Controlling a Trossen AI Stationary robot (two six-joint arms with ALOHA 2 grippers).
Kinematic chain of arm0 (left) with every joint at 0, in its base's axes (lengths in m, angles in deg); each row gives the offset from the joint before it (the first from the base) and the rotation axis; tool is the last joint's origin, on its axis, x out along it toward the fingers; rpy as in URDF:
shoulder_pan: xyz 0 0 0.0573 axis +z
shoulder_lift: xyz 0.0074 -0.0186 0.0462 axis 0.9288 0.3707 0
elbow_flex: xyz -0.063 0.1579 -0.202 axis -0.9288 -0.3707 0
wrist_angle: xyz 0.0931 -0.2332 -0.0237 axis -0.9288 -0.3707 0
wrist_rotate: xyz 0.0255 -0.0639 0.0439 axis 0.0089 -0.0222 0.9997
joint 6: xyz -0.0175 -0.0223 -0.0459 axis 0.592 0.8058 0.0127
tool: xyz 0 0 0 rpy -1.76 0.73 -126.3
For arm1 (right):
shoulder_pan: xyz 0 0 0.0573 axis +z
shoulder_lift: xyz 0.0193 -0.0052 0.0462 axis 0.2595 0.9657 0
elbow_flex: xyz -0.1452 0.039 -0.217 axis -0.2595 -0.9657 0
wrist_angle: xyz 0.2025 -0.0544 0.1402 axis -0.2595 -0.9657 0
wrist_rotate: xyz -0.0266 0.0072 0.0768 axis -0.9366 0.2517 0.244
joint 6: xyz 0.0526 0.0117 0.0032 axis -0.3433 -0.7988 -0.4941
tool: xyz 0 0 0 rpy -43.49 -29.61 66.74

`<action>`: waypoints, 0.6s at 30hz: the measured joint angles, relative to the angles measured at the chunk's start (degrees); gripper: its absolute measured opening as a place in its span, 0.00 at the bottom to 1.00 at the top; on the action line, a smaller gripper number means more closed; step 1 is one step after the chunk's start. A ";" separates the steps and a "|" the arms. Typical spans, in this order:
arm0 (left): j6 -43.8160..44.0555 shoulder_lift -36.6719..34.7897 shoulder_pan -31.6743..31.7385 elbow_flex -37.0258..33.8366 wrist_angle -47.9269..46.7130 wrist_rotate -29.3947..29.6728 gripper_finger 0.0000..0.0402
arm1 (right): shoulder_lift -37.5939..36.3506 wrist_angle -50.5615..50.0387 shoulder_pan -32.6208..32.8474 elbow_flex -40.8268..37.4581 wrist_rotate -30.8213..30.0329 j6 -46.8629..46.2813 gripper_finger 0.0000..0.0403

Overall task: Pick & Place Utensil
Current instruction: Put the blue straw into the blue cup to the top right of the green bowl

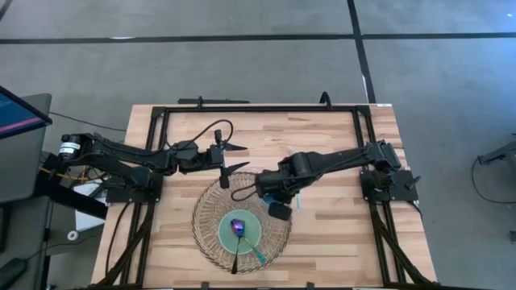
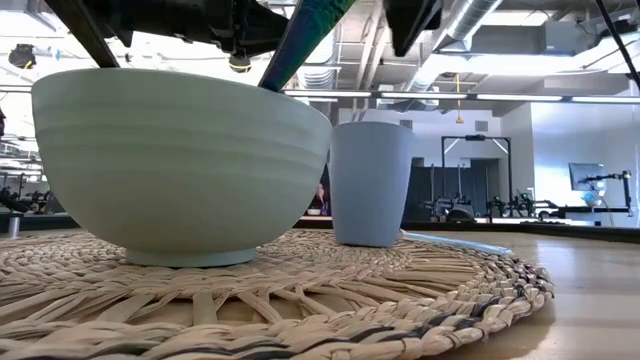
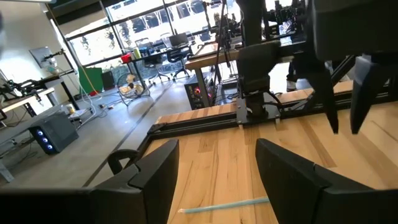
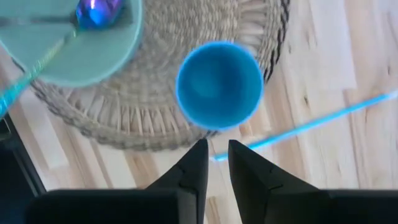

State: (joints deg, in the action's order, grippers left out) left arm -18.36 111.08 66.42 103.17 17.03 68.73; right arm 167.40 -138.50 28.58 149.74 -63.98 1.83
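A: Where's your utensil?

B: Look at the pale green ceramic bowl (image 1: 240, 231) on the round woven straw placemat (image 1: 211, 205). The dark metal spoon with the iridescent purple head (image 1: 237, 228) lies in it, head near the bowl's centre, and its handle runs over the bowl's rim on the side farthest from the arms, past the mat's edge. So its long axis runs along the table's depth, head end toward the arms.

A: Anything else in the bowl?

B: One teal plastic utensil (image 1: 256, 252), slanted, leaning out over the rim on the side toward the right arm's base. In the low view you see its handle rising above the bowl.

A: Give me the count

B: One bowl, one placemat, one light blue plastic cup (image 4: 219, 83) upright on the mat's edge beside the bowl, one thin pale blue straw (image 4: 323, 121) lying flat on the wooden table (image 1: 339, 234) just off the mat beyond the cup, and two utensils in the bowl.

A: And the pincers?

B: Your right gripper (image 4: 212, 157) hangs above the cup with its fingers nearly closed, a narrow gap between them and nothing in it. Your left gripper (image 1: 233, 158) hovers above the bare table beyond the mat's far edge from the bowl, fingers spread wide, empty
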 joint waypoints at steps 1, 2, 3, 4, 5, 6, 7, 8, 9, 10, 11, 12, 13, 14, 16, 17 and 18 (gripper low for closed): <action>0.00 0.00 0.00 0.00 -0.02 -0.02 0.53 | -0.45 -1.15 0.25 0.00 0.01 0.02 0.14; 0.01 0.00 0.00 0.00 -0.01 -0.02 0.53 | -0.85 -2.87 0.38 0.10 0.05 0.03 0.14; 0.01 0.00 0.00 0.00 0.00 -0.02 0.53 | -1.48 -4.85 0.43 0.19 0.05 0.02 0.14; 0.01 0.00 0.00 0.00 -0.01 -0.01 0.53 | -2.20 -6.22 0.70 0.15 0.01 -0.11 0.14; 0.01 0.00 0.00 -0.01 -0.02 0.00 0.53 | -2.87 -7.16 0.94 -0.01 -0.13 -0.58 0.14; 0.01 0.00 0.00 -0.01 0.00 -0.01 0.53 | -3.72 -7.30 1.12 -0.70 -0.30 -1.01 0.14; 0.03 0.00 0.00 -0.02 -0.01 -0.02 0.53 | -4.89 -7.03 1.16 -1.98 -0.61 -1.10 0.14; 0.20 0.00 0.00 -0.02 -0.02 0.00 0.53 | -6.15 -6.61 1.32 -3.38 -1.49 -1.76 0.14; 0.22 0.00 0.00 -0.02 -0.02 -0.02 0.53 | -7.32 -5.91 1.55 -4.74 -2.34 -2.96 0.14; 0.22 0.00 0.00 -0.02 0.01 -0.02 0.53 | -8.63 -5.56 1.67 -6.28 -3.00 -4.34 0.14; 0.31 0.00 0.00 -0.02 -0.02 -0.01 0.53 | -10.10 -5.73 1.86 -8.34 -4.00 -5.99 0.14; 0.49 0.00 0.00 -0.02 -0.03 -0.02 0.53 | -11.52 -5.76 1.91 -10.65 -5.27 -7.72 0.14; 0.59 0.00 0.00 -0.02 -0.01 -0.02 0.53 | -12.98 -5.38 1.93 -13.18 -6.68 -9.92 0.14; 0.63 0.00 0.00 -0.02 -0.01 -0.02 0.53 | -14.61 -4.93 1.93 -16.03 -7.92 -12.42 0.14; 0.70 0.00 0.00 -0.02 -0.02 -0.02 0.53 | -17.83 -3.15 1.90 -22.39 -9.23 -17.80 0.14; 1.03 0.00 0.00 -0.02 0.00 -0.02 0.53 | -19.45 -1.32 1.88 -25.75 -9.29 -19.87 0.14; 1.45 0.00 0.00 -0.02 -0.02 -0.02 0.53 | -20.99 1.20 1.88 -29.24 -9.24 -21.63 0.14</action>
State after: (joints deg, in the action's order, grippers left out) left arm -16.91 111.08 66.42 103.15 17.01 68.71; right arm 146.41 -137.30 30.46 120.50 -73.22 -19.80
